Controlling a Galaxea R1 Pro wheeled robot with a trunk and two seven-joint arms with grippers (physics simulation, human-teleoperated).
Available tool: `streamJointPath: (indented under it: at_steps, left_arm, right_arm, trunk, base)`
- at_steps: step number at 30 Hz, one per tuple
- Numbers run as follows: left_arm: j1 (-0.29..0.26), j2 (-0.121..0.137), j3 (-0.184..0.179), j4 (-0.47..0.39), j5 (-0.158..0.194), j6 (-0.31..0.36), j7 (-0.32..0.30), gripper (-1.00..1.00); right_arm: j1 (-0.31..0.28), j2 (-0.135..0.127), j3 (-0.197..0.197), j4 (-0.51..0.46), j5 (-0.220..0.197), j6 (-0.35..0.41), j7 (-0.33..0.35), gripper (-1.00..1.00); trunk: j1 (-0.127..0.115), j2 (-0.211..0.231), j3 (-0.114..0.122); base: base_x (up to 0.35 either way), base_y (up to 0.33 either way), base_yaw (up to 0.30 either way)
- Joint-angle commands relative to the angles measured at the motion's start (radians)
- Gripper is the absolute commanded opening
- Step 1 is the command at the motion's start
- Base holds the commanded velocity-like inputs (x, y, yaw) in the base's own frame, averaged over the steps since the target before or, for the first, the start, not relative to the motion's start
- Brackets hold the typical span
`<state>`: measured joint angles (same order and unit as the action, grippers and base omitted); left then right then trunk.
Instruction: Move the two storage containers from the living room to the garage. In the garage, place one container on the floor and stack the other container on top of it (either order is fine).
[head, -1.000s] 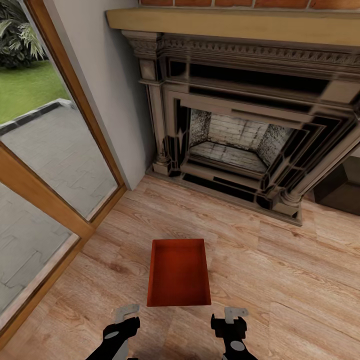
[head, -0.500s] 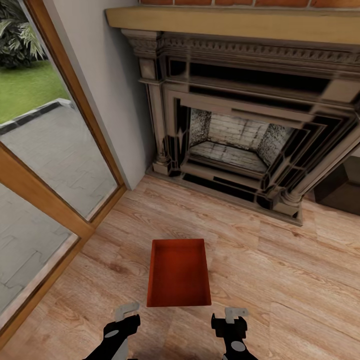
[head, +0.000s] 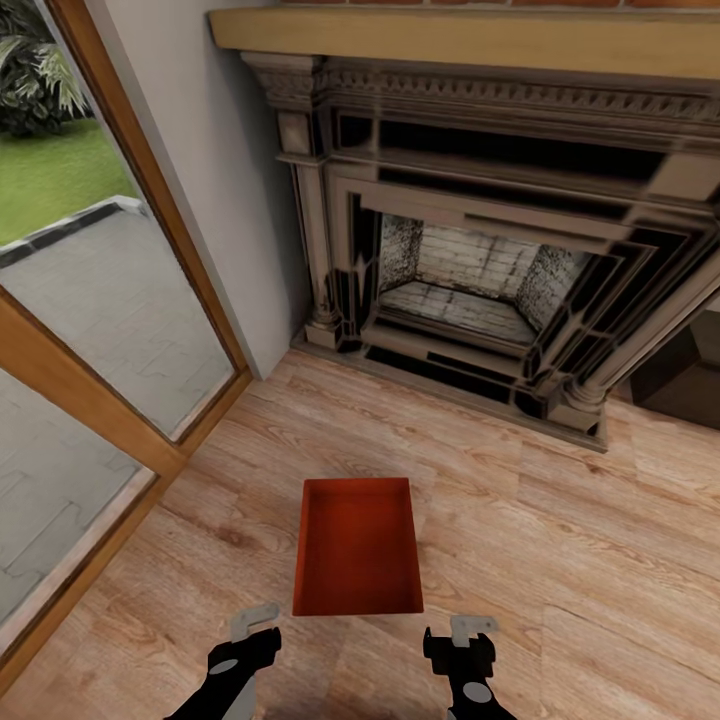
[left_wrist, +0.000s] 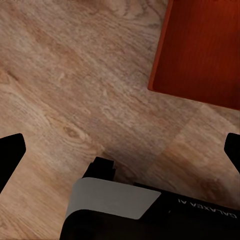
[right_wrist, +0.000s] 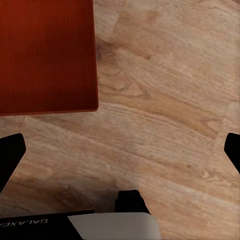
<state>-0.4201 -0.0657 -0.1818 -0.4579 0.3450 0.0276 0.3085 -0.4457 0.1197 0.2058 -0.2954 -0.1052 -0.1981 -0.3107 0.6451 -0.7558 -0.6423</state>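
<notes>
One red-orange open-topped storage container (head: 357, 545) rests on the living room's light wood plank floor, in front of the dark fireplace. My left gripper (head: 254, 626) hovers just off its near left corner, open, and my right gripper (head: 471, 630) just off its near right corner, also open. In the left wrist view the left gripper (left_wrist: 120, 152) spans bare planks with the container (left_wrist: 200, 50) beyond it. In the right wrist view the right gripper (right_wrist: 120, 152) is likewise over floor beside the container (right_wrist: 47, 55). Neither gripper touches the container. The garage is out of view.
The ornate fireplace (head: 480, 270) stands ahead under a wooden mantel. Wood-framed glass doors (head: 90, 400) run along the left, with paving and grass outside. A dark piece of furniture (head: 685, 375) sits at the right. Bare planks (head: 560, 560) surround the container.
The head view has tilted down very slightly, so less of the brick above the mantel shows. The container and both grippers have stayed put.
</notes>
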Motion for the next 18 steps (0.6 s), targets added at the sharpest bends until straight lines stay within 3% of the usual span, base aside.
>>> streamJointPath:
  at_steps: [1,18]
  left_arm:
    - [0.000,0.001,-0.008,-0.002,0.008,0.003,0.008,1.00]
    - [0.000,0.003,-0.008,-0.003,0.009,0.002,0.006,1.00]
  right_arm:
    - [-0.001,0.000,0.009,0.001,-0.010,-0.004,-0.005,1.00]
    - [-0.001,0.003,-0.001,-0.008,-0.017,-0.012,-0.011,1.00]
  trunk:
    - [0.004,-0.008,-0.004]
    - [0.069,-0.127,-0.057]
  base:
    - [0.000,0.000,0.000]
    - [0.000,0.000,0.000]
